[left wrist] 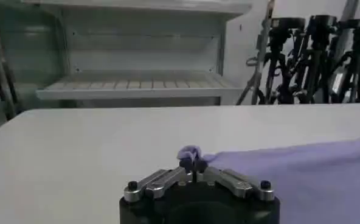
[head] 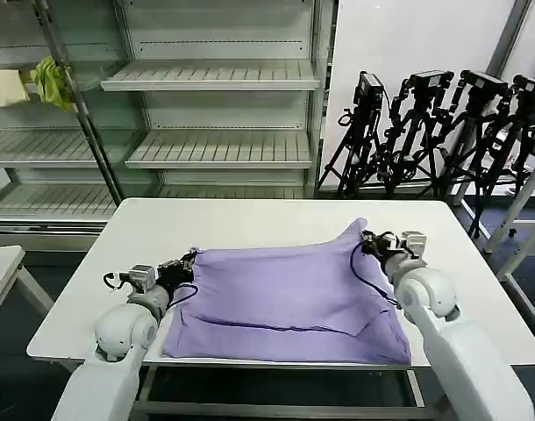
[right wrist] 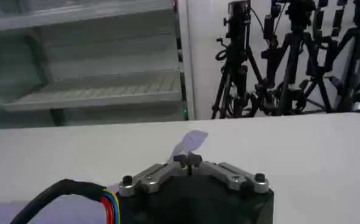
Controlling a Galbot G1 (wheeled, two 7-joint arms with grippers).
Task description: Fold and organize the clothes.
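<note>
The lavender T-shirt [head: 285,303] lies on the white table [head: 241,219], folded over itself, its near edge by the table's front. My left gripper [head: 191,260] is shut on the shirt's far left corner, a small bunch of fabric [left wrist: 189,152] poking out past the gripper [left wrist: 193,164]. My right gripper [head: 366,237] is shut on the far right corner and holds it a little above the table, so the cloth peaks there. In the right wrist view a flap of lavender fabric [right wrist: 192,141] sticks up from the shut gripper [right wrist: 188,161].
Bare tabletop [head: 250,219] stretches beyond the shirt to the far edge. Metal shelving [head: 215,105] stands behind the table, with a yellow-green cloth [head: 50,81] and a cream cloth [head: 4,86] at upper left. Camera tripods [head: 434,132] stand at back right. A second table corner [head: 0,263] is at left.
</note>
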